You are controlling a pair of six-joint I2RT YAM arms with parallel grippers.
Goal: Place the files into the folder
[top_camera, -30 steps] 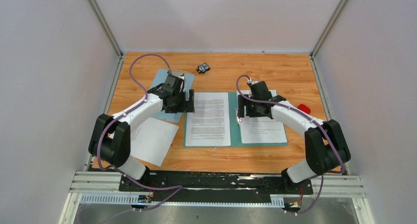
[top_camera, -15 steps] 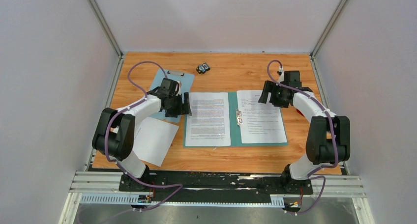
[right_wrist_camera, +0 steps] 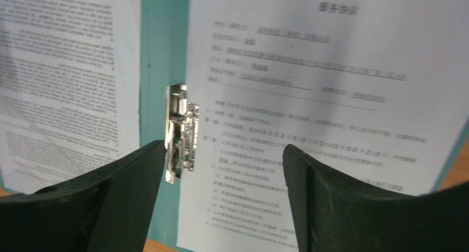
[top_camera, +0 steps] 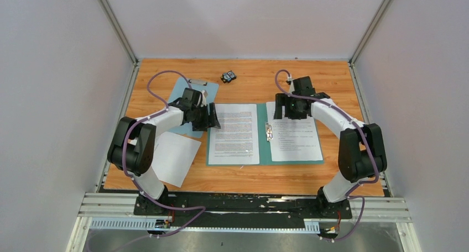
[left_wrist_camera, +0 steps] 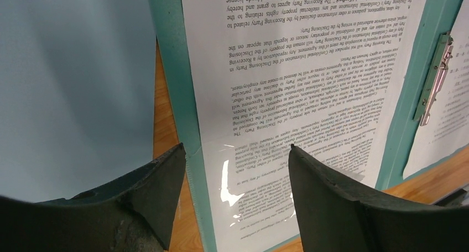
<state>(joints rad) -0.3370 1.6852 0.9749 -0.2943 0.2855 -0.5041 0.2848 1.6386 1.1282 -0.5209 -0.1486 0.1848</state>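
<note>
The teal folder (top_camera: 261, 152) lies open on the table, with a metal clip (top_camera: 269, 131) at its spine. One of the files (top_camera: 235, 133) rests on the left cover and another (top_camera: 294, 136) on the right cover. A third sheet (top_camera: 172, 158) lies off the folder at the near left. My left gripper (top_camera: 214, 119) is open at the folder's left edge; in the left wrist view its jaws (left_wrist_camera: 235, 148) straddle the teal edge (left_wrist_camera: 171, 69) and the printed sheet (left_wrist_camera: 309, 69). My right gripper (top_camera: 283, 109) is open over the far part of the right sheet, its jaws (right_wrist_camera: 224, 147) spanning the clip (right_wrist_camera: 180, 133) and paper (right_wrist_camera: 309, 97).
A pale blue clipboard (top_camera: 188, 94) lies under the left arm at the far left. A small black object (top_camera: 228, 76) sits near the back edge. Grey walls close in both sides and the back.
The right gripper left the clip area, swung to the far right, then came back left over the top of the right sheet. The left gripper narrowed slightly and edged toward the folder's left edge.
</note>
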